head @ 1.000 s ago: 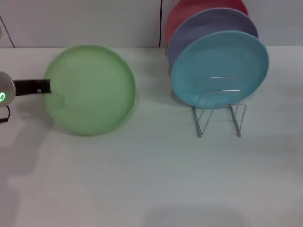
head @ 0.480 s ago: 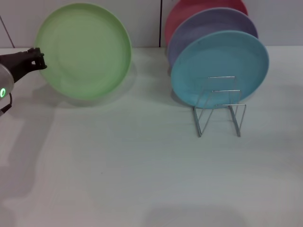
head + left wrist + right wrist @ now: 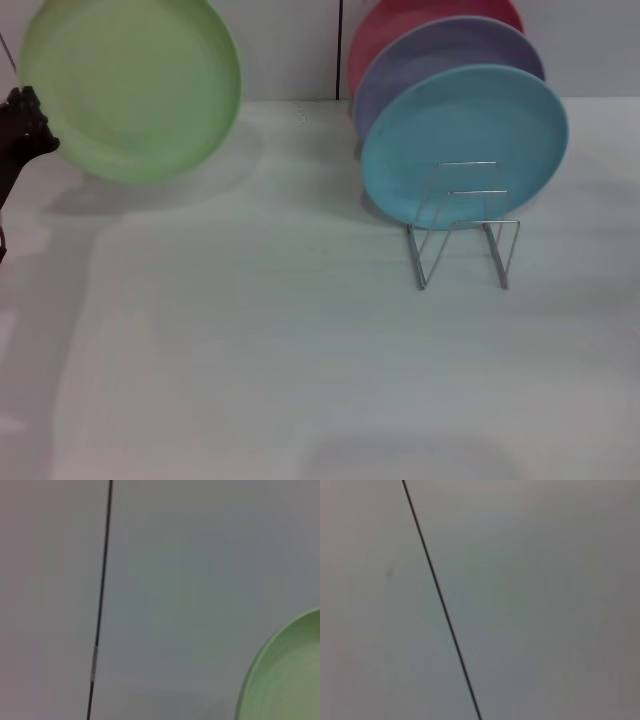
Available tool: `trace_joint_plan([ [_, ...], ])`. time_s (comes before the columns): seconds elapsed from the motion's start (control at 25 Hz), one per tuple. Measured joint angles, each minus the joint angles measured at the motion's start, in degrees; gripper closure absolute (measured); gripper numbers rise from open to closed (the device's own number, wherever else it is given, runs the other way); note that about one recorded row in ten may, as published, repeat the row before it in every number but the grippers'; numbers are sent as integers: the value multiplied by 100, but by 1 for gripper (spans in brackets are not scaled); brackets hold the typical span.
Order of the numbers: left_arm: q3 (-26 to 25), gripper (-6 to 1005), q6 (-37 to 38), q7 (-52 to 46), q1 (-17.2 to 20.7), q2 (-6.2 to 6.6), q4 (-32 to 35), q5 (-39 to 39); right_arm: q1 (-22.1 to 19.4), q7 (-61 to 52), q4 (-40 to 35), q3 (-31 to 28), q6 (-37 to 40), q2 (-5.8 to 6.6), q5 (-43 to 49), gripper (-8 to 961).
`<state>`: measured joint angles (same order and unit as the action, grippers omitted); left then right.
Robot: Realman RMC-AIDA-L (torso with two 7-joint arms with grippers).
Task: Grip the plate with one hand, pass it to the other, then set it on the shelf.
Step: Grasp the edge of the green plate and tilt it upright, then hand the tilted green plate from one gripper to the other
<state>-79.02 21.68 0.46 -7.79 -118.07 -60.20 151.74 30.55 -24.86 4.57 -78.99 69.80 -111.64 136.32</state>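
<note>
The light green plate (image 3: 130, 85) hangs tilted in the air at the upper left of the head view, clear of the table. My left gripper (image 3: 28, 125) is shut on the plate's left rim, at the frame's left edge. The left wrist view catches one curved edge of the same plate (image 3: 285, 680) against the wall. The wire shelf (image 3: 465, 235) stands on the table to the right, with free loops at its front. My right gripper is out of view.
A turquoise plate (image 3: 465, 140), a lavender plate (image 3: 440, 55) and a red plate (image 3: 400, 20) stand upright in the shelf's rear slots. The white table (image 3: 300, 350) spreads in front. The right wrist view holds only a wall with a dark seam (image 3: 440, 595).
My left gripper has lifted the green plate up and to the left, from near the table to high against the wall. The shelf and its plates have not moved.
</note>
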Motion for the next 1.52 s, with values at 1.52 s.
trace_joint_plan([
  [1.52,2967,969,4922,-712,-755,-114,3792,-1959,-1983,860,2979,2986,897,-786,1137,503],
])
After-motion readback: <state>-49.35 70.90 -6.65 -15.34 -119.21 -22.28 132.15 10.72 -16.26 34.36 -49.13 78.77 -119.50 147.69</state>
